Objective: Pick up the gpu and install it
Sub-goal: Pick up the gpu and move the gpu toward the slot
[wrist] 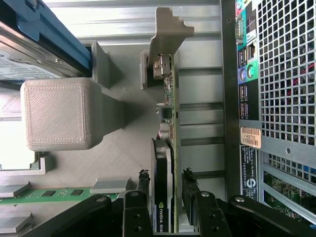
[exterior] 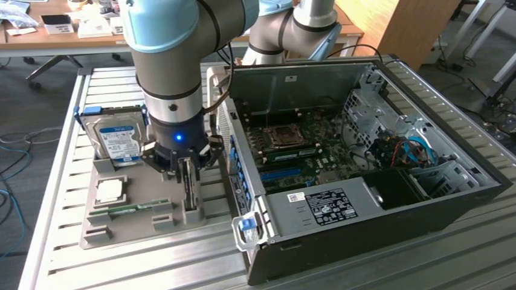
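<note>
Straddling the upright gpu in its grey holder, fingers apart

We see a black gpu with a green board edge in a plain grey holder. The hard drive wears a blue-and-white label; the worktop is ribbed silver.

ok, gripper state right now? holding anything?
Gripper: open, jaws straddling the gpu that stands on edge in the grey holder; a gap shows on each side, so not clamped yet.
</note>
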Motion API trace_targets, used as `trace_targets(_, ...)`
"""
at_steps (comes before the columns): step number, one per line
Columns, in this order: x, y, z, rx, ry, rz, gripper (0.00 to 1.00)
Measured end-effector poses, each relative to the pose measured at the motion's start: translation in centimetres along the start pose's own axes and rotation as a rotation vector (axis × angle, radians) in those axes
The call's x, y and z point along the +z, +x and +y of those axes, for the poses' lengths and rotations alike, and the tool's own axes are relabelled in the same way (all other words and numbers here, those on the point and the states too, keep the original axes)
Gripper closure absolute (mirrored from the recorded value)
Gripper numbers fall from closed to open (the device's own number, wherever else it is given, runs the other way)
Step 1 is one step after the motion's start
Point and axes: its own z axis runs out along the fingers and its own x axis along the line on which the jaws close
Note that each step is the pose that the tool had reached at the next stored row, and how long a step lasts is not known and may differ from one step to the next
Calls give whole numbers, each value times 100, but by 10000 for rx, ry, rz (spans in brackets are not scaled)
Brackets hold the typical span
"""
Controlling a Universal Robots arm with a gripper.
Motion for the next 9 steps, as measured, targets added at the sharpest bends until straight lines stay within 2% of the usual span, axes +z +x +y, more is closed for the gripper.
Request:
trace_targets(5,0,0,0,0,0,0,59)
trace_targets(6,0,0,0,0,0,0,61)
trace_targets(8,0,0,0,0,0,1,73)
trace_targets(9,0,0,0,-1,0,0,73)
